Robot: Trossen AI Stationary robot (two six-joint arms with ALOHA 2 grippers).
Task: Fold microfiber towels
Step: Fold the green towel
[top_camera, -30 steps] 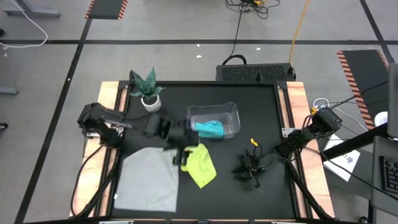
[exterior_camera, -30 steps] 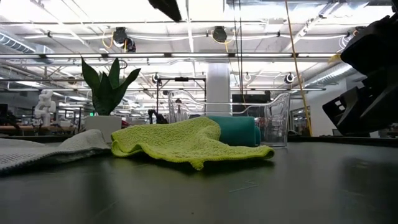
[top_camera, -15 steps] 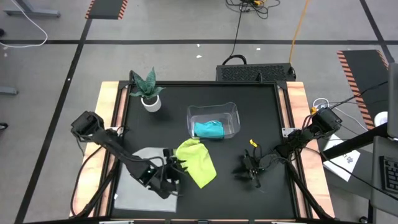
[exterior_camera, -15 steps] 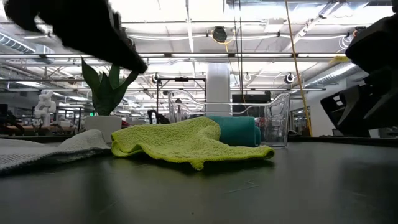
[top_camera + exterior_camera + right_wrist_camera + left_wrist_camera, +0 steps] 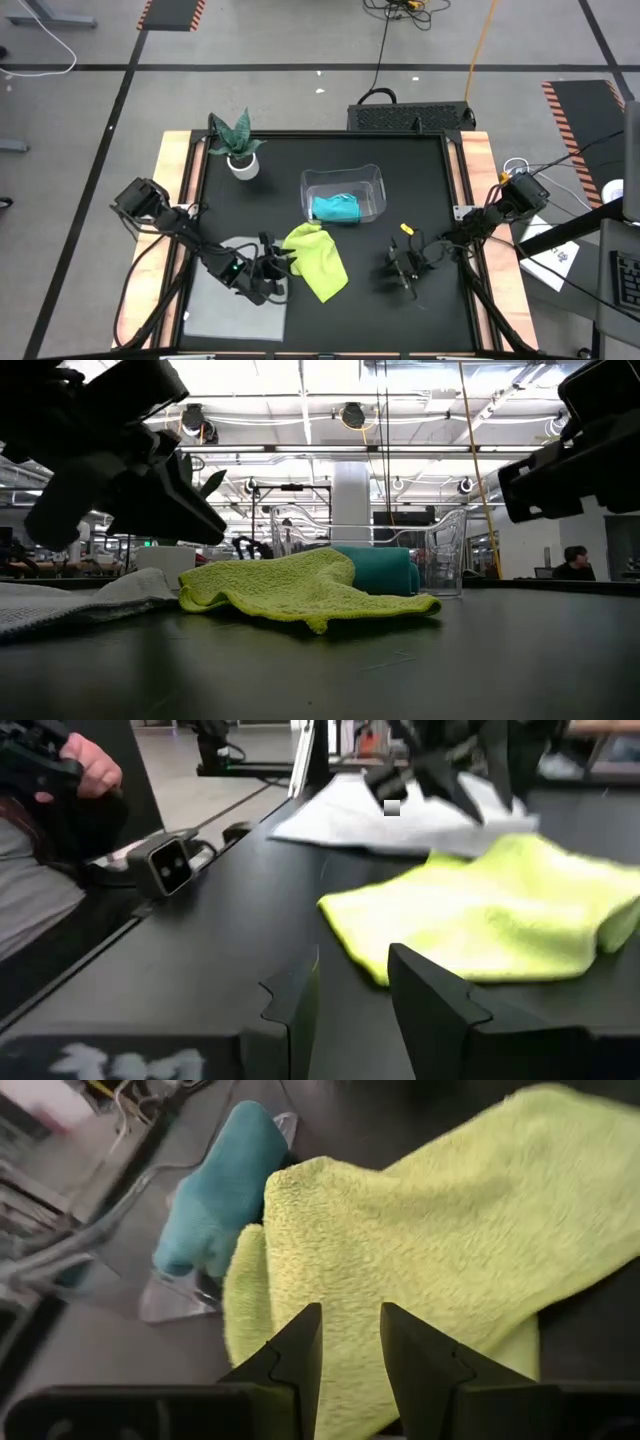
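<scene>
Lying crumpled near the middle of the desk, the yellow-green towel sits directly ahead of the left hand, whose fingertips point at its near edge from just beside it. In the left wrist view the towel fills the space beyond the two fingers, which stand a narrow gap apart with nothing between them; whether they touch the fabric cannot be told. The towel's long axis runs from the corner nearest the clear bin down toward the desk's front edge, so it lies across the left hand's line of approach, not along it.

Beneath and behind that hand, the light grey towel is spread flat, its corner reaching under the wrist. Beyond the yellow-green towel from the left hand, the teal towel rests bunched inside the clear bin.

On the far side of the yellow-green towel, the right hand hovers over bare desk, well apart from the cloth, fingers partly open and empty. The left hand is clearly the nearer, so it looks best placed to pinch that near edge.

A potted plant stands at the desk's back corner, behind the left arm.
</scene>
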